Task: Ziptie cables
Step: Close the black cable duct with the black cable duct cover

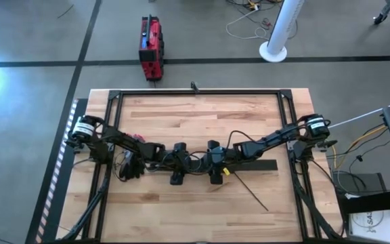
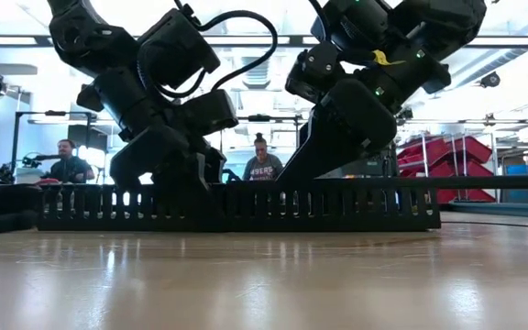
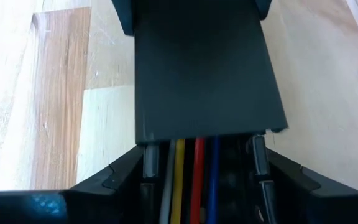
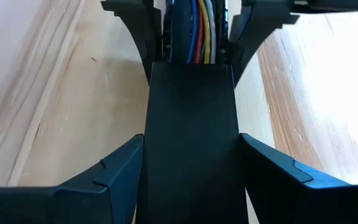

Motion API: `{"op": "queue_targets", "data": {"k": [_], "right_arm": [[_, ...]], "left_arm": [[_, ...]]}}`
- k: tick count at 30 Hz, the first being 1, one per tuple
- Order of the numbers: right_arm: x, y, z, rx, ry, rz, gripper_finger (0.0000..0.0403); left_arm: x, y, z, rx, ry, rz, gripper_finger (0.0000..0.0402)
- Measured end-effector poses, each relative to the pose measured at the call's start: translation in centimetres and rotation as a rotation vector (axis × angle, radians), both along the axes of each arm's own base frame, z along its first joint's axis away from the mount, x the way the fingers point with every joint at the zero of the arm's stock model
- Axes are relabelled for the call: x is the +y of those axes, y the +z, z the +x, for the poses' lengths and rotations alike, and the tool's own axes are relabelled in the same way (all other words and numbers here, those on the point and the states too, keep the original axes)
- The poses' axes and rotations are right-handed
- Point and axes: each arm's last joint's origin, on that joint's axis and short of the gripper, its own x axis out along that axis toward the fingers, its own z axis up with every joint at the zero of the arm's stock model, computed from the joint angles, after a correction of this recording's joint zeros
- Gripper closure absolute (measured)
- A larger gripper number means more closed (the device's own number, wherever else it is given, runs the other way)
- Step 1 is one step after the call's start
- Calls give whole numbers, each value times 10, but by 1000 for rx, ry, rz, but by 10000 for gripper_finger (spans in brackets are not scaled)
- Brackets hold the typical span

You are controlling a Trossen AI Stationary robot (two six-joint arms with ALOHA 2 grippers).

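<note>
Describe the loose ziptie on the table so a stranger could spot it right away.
On the wooden table, look just in front of the right gripper. The ziptie lies there alone, a thin black strip running diagonally, far slimmer than the wide black perforated bar beside it.

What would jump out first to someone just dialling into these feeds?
Both arms meet at the middle of the table, the left gripper and right gripper set over a long black perforated bar lying across it. Between the left gripper's fingers, the cables run white, yellow, red and blue into the bar's end. A thin black strip, likely the ziptie, lies loose on the wood near the right gripper.
</note>
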Motion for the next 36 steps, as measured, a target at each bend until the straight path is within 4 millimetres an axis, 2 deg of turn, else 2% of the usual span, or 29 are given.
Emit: {"op": "queue_targets", "data": {"k": [16, 25, 29, 36], "right_arm": [[-4, 7, 8, -113, -18, 43, 184], [-5, 9, 7, -111, -22, 46, 185], [-6, 9, 8, -110, -21, 41, 185], [-8, 6, 5, -97, -38, 29, 185]], "left_arm": [[-1, 11, 12, -175, 1, -13, 180], [-2, 17, 18, -193, 6, -15, 178], [-1, 21, 17, -205, 23, 25, 149], [1, 48, 10, -203, 55, 39, 88]]}}
